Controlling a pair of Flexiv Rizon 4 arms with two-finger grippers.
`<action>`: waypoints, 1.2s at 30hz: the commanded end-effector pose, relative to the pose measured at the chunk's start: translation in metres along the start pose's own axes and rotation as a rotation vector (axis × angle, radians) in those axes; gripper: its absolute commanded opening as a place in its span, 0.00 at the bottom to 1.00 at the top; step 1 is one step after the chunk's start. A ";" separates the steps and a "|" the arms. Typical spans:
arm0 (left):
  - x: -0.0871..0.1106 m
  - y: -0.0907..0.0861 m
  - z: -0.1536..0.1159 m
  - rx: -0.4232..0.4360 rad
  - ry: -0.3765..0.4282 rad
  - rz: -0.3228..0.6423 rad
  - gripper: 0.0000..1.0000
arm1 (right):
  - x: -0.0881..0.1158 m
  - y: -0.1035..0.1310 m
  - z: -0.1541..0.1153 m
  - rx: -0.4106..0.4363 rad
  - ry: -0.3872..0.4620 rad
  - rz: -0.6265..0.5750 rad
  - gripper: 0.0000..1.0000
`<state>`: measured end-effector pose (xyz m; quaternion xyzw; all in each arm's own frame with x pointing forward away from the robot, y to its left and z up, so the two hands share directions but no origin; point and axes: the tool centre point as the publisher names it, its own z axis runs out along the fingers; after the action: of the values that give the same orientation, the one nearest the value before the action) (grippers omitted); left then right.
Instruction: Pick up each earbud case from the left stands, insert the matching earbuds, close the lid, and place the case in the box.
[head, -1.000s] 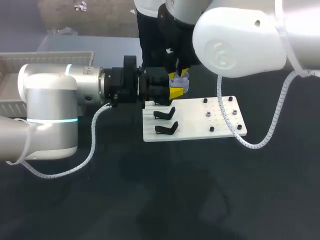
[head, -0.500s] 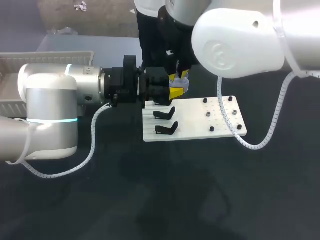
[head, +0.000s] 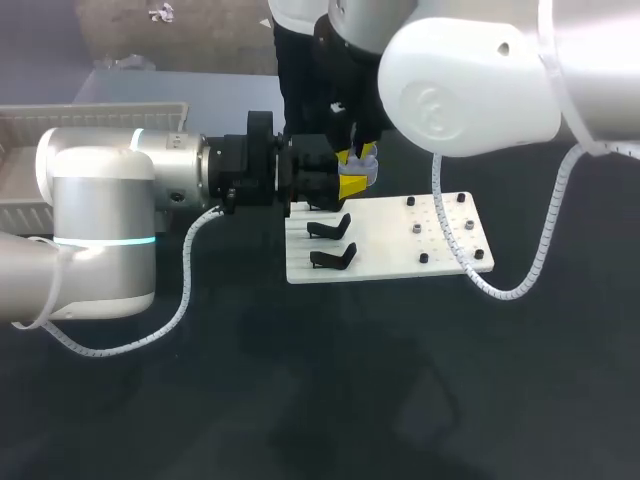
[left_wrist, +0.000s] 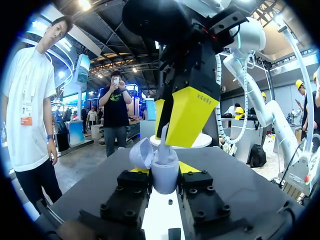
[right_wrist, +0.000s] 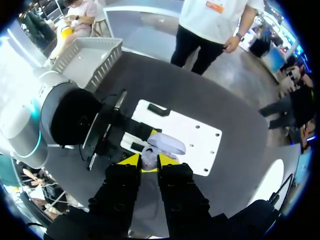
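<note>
My left arm lies level across the table, its left gripper (head: 347, 186) clamped on the lavender earbud case (left_wrist: 164, 174), whose lid (left_wrist: 141, 152) stands open. The case is upright between those fingers. My right arm reaches down from above; the right gripper (right_wrist: 149, 161) pinches an earbud (left_wrist: 163, 136) whose stem meets the case's mouth.

Left arm (head: 100, 210) comes in level from the left, wrist horizontal. Left claw (left_wrist: 164, 171) points toward the middle, both fingers pressed against the earbud case (left_wrist: 165, 184) from two sides. Right arm (head: 470, 70) reaches in from the upper right past the middle, wrist pointing down. Right claw (left_wrist: 165, 141) hangs directly above the left claw, yellow tips nearly together, pinching the stem of a white earbud (left_wrist: 164, 131) at the case's open top.
</note>
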<state>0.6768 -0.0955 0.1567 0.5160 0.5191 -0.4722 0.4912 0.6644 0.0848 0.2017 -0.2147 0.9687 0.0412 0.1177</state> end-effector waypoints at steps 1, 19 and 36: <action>0.001 -0.001 0.000 -0.005 -0.005 0.004 0.00 | -0.003 0.000 0.002 0.001 0.008 0.000 0.00; 0.001 -0.001 0.000 -0.005 -0.005 0.004 0.00 | -0.007 0.000 0.005 0.007 0.018 -0.007 0.00; 0.001 -0.001 0.000 -0.005 -0.005 0.004 0.00 | -0.005 -0.002 0.011 0.021 0.029 -0.019 0.00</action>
<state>0.6768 -0.0955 0.1564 0.5160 0.5193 -0.4722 0.4911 0.6685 0.0846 0.1939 -0.2224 0.9684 0.0286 0.1094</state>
